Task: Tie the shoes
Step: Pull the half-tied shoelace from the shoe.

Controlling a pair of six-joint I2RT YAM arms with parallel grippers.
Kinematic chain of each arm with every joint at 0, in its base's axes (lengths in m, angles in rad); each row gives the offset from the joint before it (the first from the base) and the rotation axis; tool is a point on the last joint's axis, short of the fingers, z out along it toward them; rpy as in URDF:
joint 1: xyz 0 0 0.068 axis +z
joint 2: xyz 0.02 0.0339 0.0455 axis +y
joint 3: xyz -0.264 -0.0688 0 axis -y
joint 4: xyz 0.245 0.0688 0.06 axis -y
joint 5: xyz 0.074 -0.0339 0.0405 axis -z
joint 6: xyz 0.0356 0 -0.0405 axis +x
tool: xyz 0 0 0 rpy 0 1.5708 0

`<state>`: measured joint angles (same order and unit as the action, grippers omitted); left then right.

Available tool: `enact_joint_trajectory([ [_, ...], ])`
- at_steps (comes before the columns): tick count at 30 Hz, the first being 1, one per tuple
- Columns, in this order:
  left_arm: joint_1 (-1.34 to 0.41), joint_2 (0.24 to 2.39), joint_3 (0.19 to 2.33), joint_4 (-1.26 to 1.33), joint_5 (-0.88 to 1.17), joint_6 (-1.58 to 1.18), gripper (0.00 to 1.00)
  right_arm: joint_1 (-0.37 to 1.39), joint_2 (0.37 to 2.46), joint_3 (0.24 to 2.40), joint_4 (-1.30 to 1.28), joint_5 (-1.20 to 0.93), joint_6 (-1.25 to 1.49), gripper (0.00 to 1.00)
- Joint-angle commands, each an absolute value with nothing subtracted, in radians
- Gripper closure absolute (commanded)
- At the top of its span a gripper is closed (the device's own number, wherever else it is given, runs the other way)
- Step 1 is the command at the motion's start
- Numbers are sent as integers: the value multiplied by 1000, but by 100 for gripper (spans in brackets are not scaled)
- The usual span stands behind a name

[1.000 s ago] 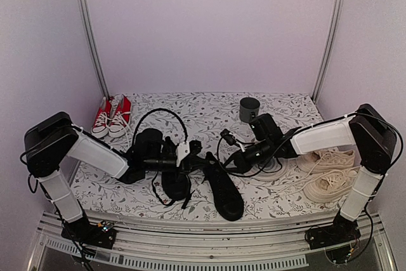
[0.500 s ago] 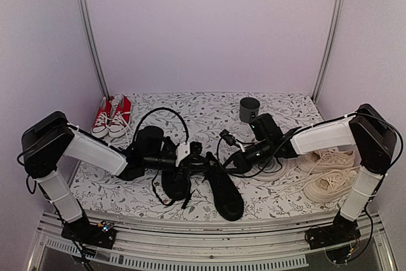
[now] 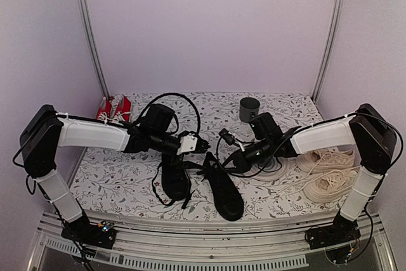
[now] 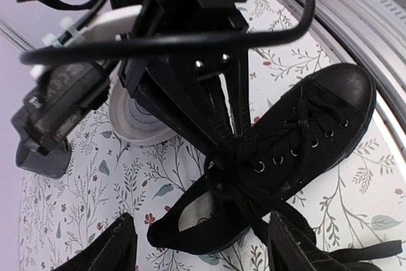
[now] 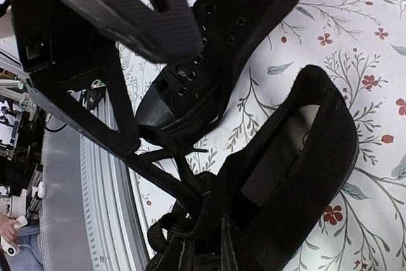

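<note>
While the two black shoes (image 3: 203,185) lie side by side at the near middle of the flowered surface (image 3: 127,179), their laces (image 4: 241,188) loose, the left hand (image 3: 198,146) hangs open over them, holding nothing. The right hand (image 3: 236,160) looks nearly closed on a lace by the right shoe; I cannot tell for certain. To tie well, I judge the left should pinch the free lace low and draw both ends apart evenly.

White-shelled arms (image 3: 89,134), black joints, seemingly ridged black fingers (image 4: 190,93).
</note>
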<state>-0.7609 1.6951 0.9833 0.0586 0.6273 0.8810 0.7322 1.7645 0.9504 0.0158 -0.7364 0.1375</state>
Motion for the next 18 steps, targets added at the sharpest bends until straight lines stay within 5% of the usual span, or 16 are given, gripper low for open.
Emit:
enact_joint_trajectory([
  [1,-768,1757,1050,-153,610,1039,24,728,1774,974,36,-758,130,83],
  [6,-789,1780,1060,-161,614,1055,19,729,1782,974,43,-767,130,83],
  [8,-804,1792,1058,-149,604,1054,4,729,1785,976,44,-769,130,83],
  [18,-828,1774,1036,-59,670,987,4,729,1793,975,43,-771,133,83],
])
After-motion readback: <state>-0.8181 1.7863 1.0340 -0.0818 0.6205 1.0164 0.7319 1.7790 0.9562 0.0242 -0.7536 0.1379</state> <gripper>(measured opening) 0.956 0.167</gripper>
